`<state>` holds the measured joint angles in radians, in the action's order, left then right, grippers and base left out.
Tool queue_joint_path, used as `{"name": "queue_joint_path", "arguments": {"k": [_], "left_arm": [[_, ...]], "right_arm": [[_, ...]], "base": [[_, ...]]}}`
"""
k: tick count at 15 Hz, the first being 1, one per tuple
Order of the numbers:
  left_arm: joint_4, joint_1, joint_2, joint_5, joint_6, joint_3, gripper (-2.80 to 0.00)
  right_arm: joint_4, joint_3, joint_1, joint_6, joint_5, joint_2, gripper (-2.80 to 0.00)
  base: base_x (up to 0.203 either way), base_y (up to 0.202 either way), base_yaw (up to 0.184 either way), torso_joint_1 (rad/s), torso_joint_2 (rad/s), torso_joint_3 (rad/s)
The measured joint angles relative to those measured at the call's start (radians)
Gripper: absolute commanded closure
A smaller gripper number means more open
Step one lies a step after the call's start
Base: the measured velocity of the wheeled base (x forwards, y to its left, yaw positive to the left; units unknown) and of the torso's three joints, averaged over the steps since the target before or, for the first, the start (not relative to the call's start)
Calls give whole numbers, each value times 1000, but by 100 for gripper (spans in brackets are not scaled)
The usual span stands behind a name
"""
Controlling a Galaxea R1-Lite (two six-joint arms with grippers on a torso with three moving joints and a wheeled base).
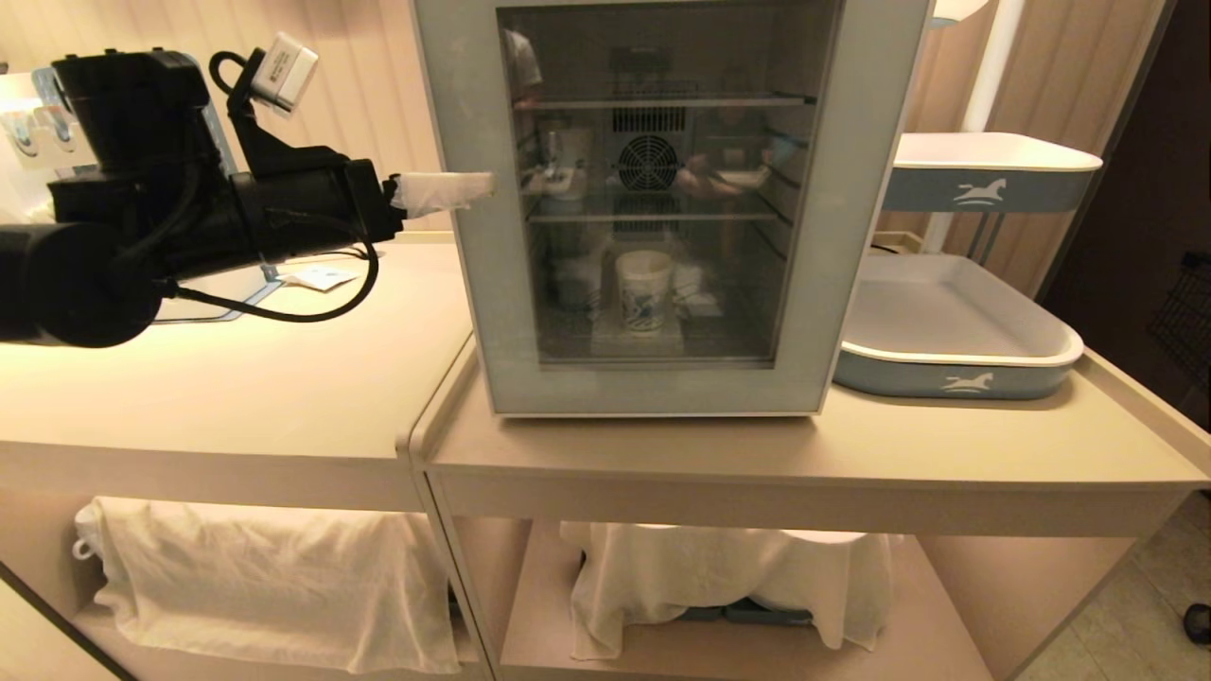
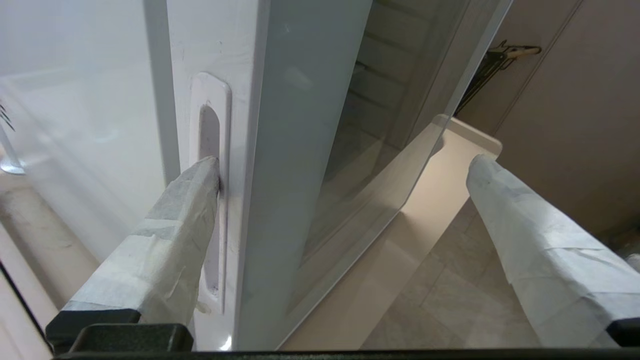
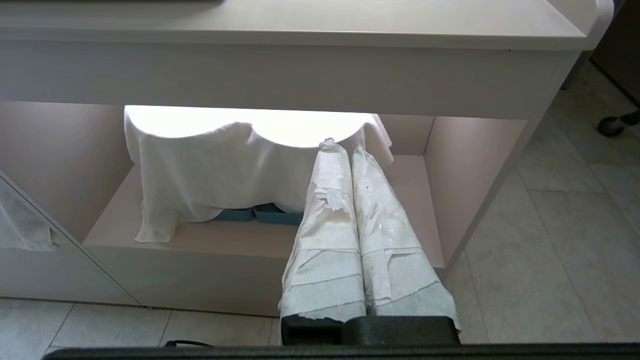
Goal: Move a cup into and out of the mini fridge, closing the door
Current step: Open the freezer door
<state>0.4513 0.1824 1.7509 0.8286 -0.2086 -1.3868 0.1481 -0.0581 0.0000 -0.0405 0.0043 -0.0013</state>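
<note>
- Cup (image 1: 645, 290) stands upright inside the mini fridge (image 1: 662, 203), on its floor under the lower wire shelf, about centred, seen through the glass.
- Door (image 1: 492, 312) sits flush against the fridge front in the head view; grey frame all round the dark window, no gap visible from there.
- Fridge stands on the right-hand counter (image 1: 993, 435), its front set back a little from the counter's front edge, its left side near the seam with the left-hand counter (image 1: 218, 378).
- Left pincer (image 2: 345, 165) reaches in level from the left, at about the height of the fridge's lower shelf, arm stretched over the left counter.
- Its fingers (image 2: 175, 225) are spread wide and straddle the door's left edge: one taped tip sits in the recessed handle slot (image 2: 210, 135) on the fridge's side and appears to touch it, the other hangs out in front of the glass, well apart from it.
- Nothing is pinched between them.
- Room: open counter top left of the fridge under the arm; a small paper packet (image 1: 320, 277) and a cable loop lie there, behind the arm.
- Right of the fridge, a grey-blue tray (image 1: 956, 378) sits just beside its side wall; a second tray (image 1: 993, 180) stands higher behind it.
- Right pincer (image 3: 350, 155) hangs low in front of the counter, taped fingers pressed together, empty, pointing at the cloth-covered shelf (image 3: 225, 235) below.
- Floor tiles to its right are open.
</note>
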Motion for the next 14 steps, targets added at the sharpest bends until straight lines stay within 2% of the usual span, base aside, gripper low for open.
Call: {"name": "queue_joint_path", "arguments": {"k": [4, 7, 11, 14], "left_arm": [[-10, 22, -26, 6, -44, 5, -280], [-8, 28, -45, 5, -53, 13, -280], [-7, 30, -103, 9, -55, 79, -280], [-8, 38, -173, 14, -87, 150, -280]], "right_arm": [[-1, 0, 0, 0, 0, 0, 0], [0, 0, 0, 0, 0, 0, 0], [0, 0, 0, 0, 0, 0, 0], [0, 0, 0, 0, 0, 0, 0]], "base": [[0, 0, 0, 0, 0, 0], [0, 0, 0, 0, 0, 0], [0, 0, 0, 0, 0, 0], [0, 0, 0, 0, 0, 0]]}}
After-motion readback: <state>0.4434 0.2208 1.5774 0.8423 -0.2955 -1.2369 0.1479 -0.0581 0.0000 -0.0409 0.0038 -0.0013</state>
